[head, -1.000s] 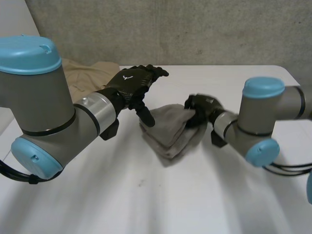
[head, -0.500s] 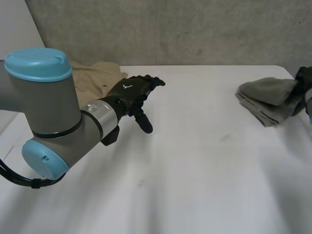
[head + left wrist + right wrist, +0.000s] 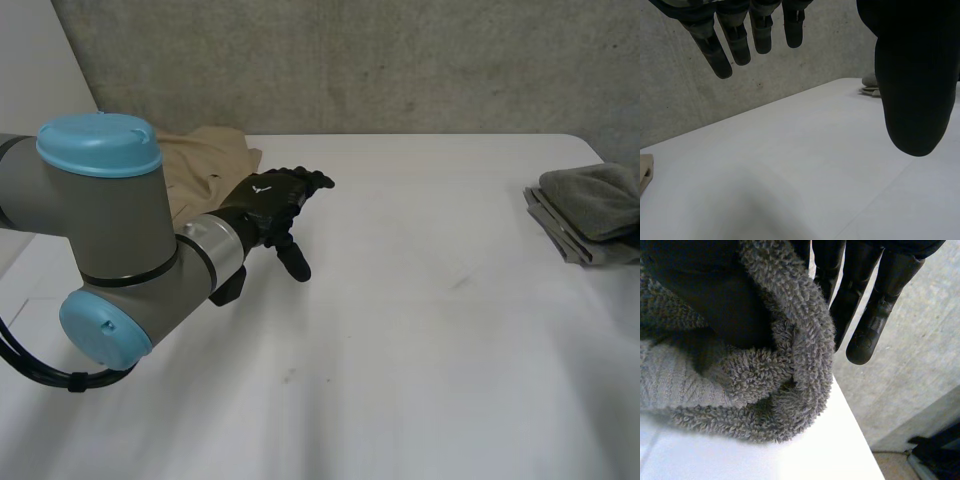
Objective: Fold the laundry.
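The towel is grey, with a looped, fluffy surface. It is folded into a thick bundle of several layers, and the layers show as stripes along its side. It lies on the white table at the far right, close to the table's edge and well apart from the left hand.

In the right wrist view the towel has a rounded fold that bulges up between the thumb and the fingers of the right hand. The thumb is pressed into the cloth on one side and the fingers are nearly straight on the other side of the fold, so the hand pinches the towel at this folded edge. The fingertips reach past the fold, over the edge of the table.

The left hand is above the table, near the tan cloth that lies at the table's far left. Its fingers are straight and spread, the thumb stands away from them, and it has hold of nothing. In its wrist view the towel is a small grey shape far beyond the thumb.
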Controlling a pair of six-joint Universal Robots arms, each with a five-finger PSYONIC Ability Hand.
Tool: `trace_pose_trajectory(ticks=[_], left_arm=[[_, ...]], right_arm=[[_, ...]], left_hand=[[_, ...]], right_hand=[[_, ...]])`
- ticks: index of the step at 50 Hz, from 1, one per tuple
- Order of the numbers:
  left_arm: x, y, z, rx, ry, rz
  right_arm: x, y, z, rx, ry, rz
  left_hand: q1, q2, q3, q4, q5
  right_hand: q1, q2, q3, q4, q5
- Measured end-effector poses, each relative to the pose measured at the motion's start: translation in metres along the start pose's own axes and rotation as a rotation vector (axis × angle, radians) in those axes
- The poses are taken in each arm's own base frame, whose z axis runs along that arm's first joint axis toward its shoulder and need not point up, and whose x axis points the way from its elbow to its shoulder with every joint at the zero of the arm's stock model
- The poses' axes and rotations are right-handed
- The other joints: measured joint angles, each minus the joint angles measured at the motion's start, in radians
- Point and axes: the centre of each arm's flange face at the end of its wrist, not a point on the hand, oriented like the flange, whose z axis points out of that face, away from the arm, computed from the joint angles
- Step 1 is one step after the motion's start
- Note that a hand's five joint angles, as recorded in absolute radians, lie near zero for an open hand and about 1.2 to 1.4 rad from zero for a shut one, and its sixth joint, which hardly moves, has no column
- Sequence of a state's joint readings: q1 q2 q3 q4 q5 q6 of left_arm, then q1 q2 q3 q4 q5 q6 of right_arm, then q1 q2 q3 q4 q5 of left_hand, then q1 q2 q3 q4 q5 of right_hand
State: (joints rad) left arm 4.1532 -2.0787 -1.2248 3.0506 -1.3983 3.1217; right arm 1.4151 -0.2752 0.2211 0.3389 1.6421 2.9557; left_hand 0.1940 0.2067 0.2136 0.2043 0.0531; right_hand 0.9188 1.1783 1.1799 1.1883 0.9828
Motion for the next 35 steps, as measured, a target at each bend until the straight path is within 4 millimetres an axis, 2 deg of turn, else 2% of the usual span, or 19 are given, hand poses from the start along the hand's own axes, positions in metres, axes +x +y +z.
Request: trace_pose_trajectory(ticks=[3,5,6,7,8,10,18,19,21,22,23,24,25,27,29,30,33,34,35], left_arm=[[0.000,0.000,0.000,-0.001,-0.004,0.000],[0.000,0.000,-0.001,0.000,-0.004,0.000],[0.000,-0.001,-0.001,0.000,-0.005,0.000],[0.000,-0.001,-0.001,0.001,-0.005,0.000],[0.000,-0.001,-0.001,0.001,-0.005,0.000],[0.000,-0.002,-0.002,0.004,-0.004,0.000],[0.000,-0.006,-0.003,0.015,-0.004,0.003],[0.000,-0.008,-0.003,0.021,-0.005,0.005],[-0.001,-0.010,-0.004,0.027,-0.007,0.007],[-0.002,-0.012,-0.005,0.035,-0.011,0.009],[-0.002,-0.012,-0.005,0.035,-0.011,0.009],[-0.006,-0.020,-0.007,0.058,-0.024,0.013],[-0.007,-0.022,-0.007,0.065,-0.027,0.014],[-0.014,-0.033,-0.010,0.101,-0.045,0.021],[-0.016,-0.036,-0.011,0.113,-0.050,0.023],[-0.023,-0.049,-0.013,0.162,-0.070,0.033],[-0.028,-0.057,-0.014,0.198,-0.082,0.041],[-0.035,-0.071,-0.015,0.261,-0.100,0.057],[-0.038,-0.077,-0.015,0.286,-0.107,0.065]], right_arm=[[0.000,-0.003,-0.008,-0.028,-0.013,0.011],[0.001,-0.005,-0.011,-0.035,-0.017,0.014],[0.002,-0.008,-0.014,-0.041,-0.022,0.018],[0.003,-0.010,-0.016,-0.044,-0.025,0.020],[0.003,-0.010,-0.016,-0.044,-0.025,0.020],[0.005,-0.016,-0.021,-0.047,-0.032,0.018],[0.018,-0.031,-0.027,-0.026,-0.016,-0.014],[0.037,-0.047,-0.030,0.003,0.025,-0.057],[0.043,-0.053,-0.031,0.016,0.039,-0.074],[0.050,-0.064,-0.034,0.038,0.057,-0.096],[0.050,-0.064,-0.034,0.038,0.057,-0.096],[0.059,-0.084,-0.042,0.082,0.083,-0.130],[0.061,-0.089,-0.044,0.093,0.088,-0.136],[0.068,-0.115,-0.056,0.161,0.113,-0.162],[0.069,-0.120,-0.058,0.175,0.118,-0.166],[0.071,-0.144,-0.071,0.245,0.131,-0.176],[0.070,-0.151,-0.075,0.266,0.132,-0.178],[0.061,-0.169,-0.089,0.328,0.121,-0.179],[0.038,-0.188,-0.109,0.397,0.074,-0.180]], left_hand=[[0.000,0.000,0.000,0.000,0.000],[0.000,0.000,0.000,0.000,0.000],[0.000,0.000,0.000,0.000,0.000],[0.000,0.000,0.000,0.000,0.000],[0.000,0.000,0.000,0.000,0.000],[0.000,0.000,0.000,0.000,0.000],[0.000,0.000,0.000,0.000,0.000],[0.000,0.000,0.000,0.000,0.000],[0.000,0.000,0.000,0.000,0.000],[0.000,0.000,0.000,0.000,0.000],[0.000,0.000,0.000,0.000,0.000],[-0.001,0.000,0.000,0.000,0.000],[-0.001,0.000,0.000,0.000,0.000],[-0.003,0.000,0.000,0.000,0.000],[-0.003,0.000,0.000,0.000,0.000],[-0.003,0.000,0.000,0.000,0.000],[-0.003,0.000,0.000,0.000,0.000],[-0.003,0.000,0.000,0.000,0.000],[-0.003,0.000,0.000,0.000,0.000]], right_hand=[[0.000,-0.022,-0.018,-0.020,-0.013],[-0.115,-0.139,-0.139,-0.143,-0.124],[-0.383,-0.427,-0.420,-0.424,-0.392],[-0.479,-0.552,-0.523,-0.525,-0.491],[-0.479,-0.552,-0.523,-0.525,-0.491],[-0.712,-0.937,-0.940,-0.931,-0.888],[-0.715,-0.953,-0.967,-0.950,-0.912],[-0.715,-0.953,-0.967,-0.950,-0.912],[-0.715,-0.953,-0.967,-0.950,-0.912],[-0.715,-0.953,-0.967,-0.950,-0.912],[-0.715,-0.953,-0.967,-0.950,-0.912],[-0.715,-0.953,-0.967,-0.950,-0.912],[-0.715,-0.953,-0.967,-0.950,-0.912],[-0.715,-0.953,-0.967,-0.950,-0.912],[-0.715,-0.953,-0.967,-0.950,-0.912],[-0.715,-0.953,-0.967,-0.950,-0.912],[-0.715,-0.953,-0.967,-0.950,-0.912],[-0.715,-0.953,-0.967,-0.950,-0.912],[-0.715,-0.953,-0.967,-0.950,-0.912]])
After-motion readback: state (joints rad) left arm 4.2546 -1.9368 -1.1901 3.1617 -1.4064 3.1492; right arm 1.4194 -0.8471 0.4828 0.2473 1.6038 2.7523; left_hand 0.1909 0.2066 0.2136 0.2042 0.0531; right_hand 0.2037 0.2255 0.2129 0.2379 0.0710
